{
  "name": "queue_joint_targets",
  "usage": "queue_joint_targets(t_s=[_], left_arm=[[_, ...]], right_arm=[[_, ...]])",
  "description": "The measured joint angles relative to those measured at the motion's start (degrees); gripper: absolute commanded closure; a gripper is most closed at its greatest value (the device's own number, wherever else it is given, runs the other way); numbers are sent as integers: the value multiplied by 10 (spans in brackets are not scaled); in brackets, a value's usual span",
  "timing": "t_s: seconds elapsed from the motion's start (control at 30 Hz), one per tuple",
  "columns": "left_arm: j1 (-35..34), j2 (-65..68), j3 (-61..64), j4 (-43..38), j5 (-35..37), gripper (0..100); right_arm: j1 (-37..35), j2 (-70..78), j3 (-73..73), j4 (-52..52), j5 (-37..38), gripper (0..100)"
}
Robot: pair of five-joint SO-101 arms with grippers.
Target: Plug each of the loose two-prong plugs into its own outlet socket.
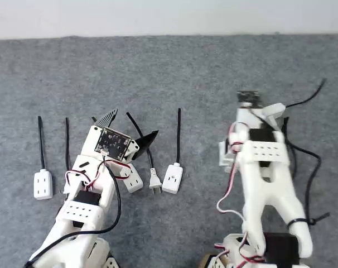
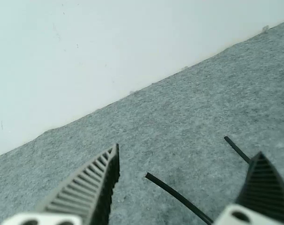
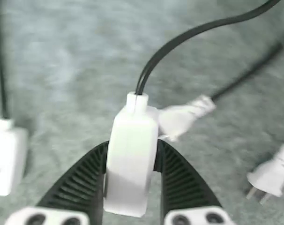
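Outlet socket (image 3: 130, 159) is clamped between the right fingers (image 3: 81, 183), a loose plug (image 3: 184, 119) just past their tips; best hold it steady so the left fingers (image 2: 93, 187), spread wide and empty, can align prongs squarely.

A robotics lab bench: grey felt mat (image 1: 213, 67), bare white wall (image 1: 158, 17) at the far edge, 2 white printed-plastic arms (image 1: 80, 215) (image 1: 269, 184) with exposed red and black wiring (image 1: 118, 204) at the near edge, among white outlet sockets (image 1: 43, 185) on short black cords.
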Motion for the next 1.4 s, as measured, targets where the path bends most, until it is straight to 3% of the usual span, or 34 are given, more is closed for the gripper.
queue_joint_targets(t_s=[0.2,0.5,0.87,1.03,1.4], left_arm=[[0,0,0,0,0,588],[0,0,0,0,0,588],[11,0,0,0,-14,588],[12,0,0,0,-16,588],[12,0,0,0,-16,588]], right_arm=[[-38,15,0,0,7,974],[-71,121,-8,-21,42,724],[-52,138,-20,-21,51,745],[-22,78,-20,-11,52,745],[-59,-43,-19,47,53,745]])
